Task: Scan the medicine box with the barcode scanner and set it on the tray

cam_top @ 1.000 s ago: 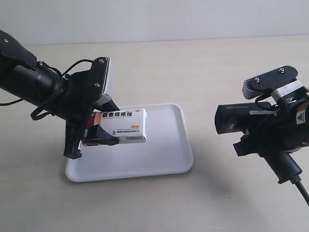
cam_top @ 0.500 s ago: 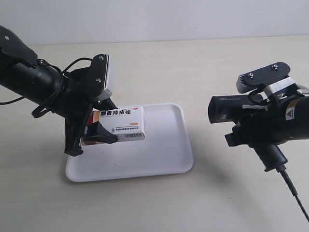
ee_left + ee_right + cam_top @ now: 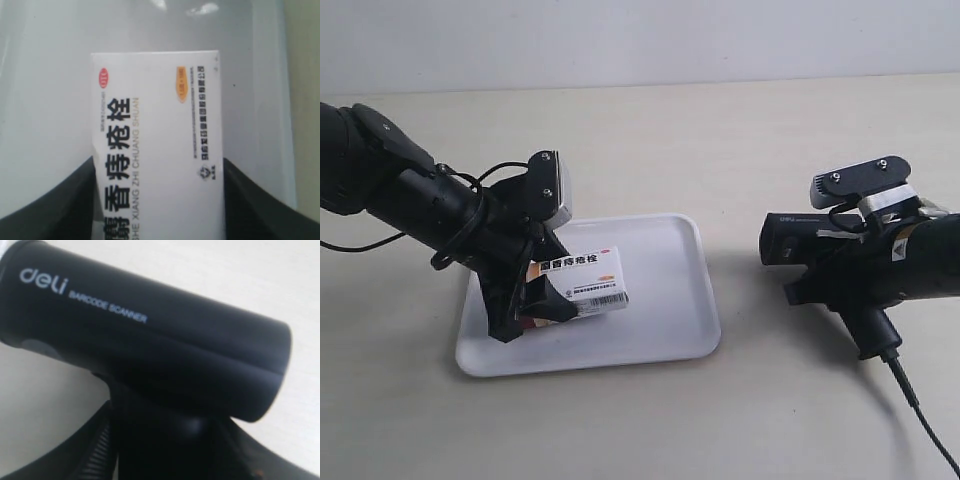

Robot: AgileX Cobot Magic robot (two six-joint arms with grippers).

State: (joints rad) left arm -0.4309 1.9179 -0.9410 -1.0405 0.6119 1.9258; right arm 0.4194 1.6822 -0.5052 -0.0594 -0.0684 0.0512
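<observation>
The medicine box (image 3: 584, 281) is a white carton with black Chinese lettering and a barcode along its lower side; it is low over the white tray (image 3: 660, 320). My left gripper (image 3: 538, 300) is shut on the box's left end. In the left wrist view the medicine box (image 3: 157, 150) fills the middle, both black fingers (image 3: 260, 205) press its long sides, and the tray (image 3: 45, 110) lies behind it. The black barcode scanner (image 3: 810, 240) points toward the tray from the exterior view's right. My right gripper (image 3: 165, 440) is shut on the handle below the barcode scanner (image 3: 150, 345) head.
A black cable (image 3: 920, 410) trails from the scanner handle toward the lower right corner. The beige tabletop (image 3: 720, 140) stretches around the tray, with a pale wall behind it.
The left arm has lowered and tilted, bringing the box down close to the tray. The right arm has dropped with the scanner and levelled its head.
</observation>
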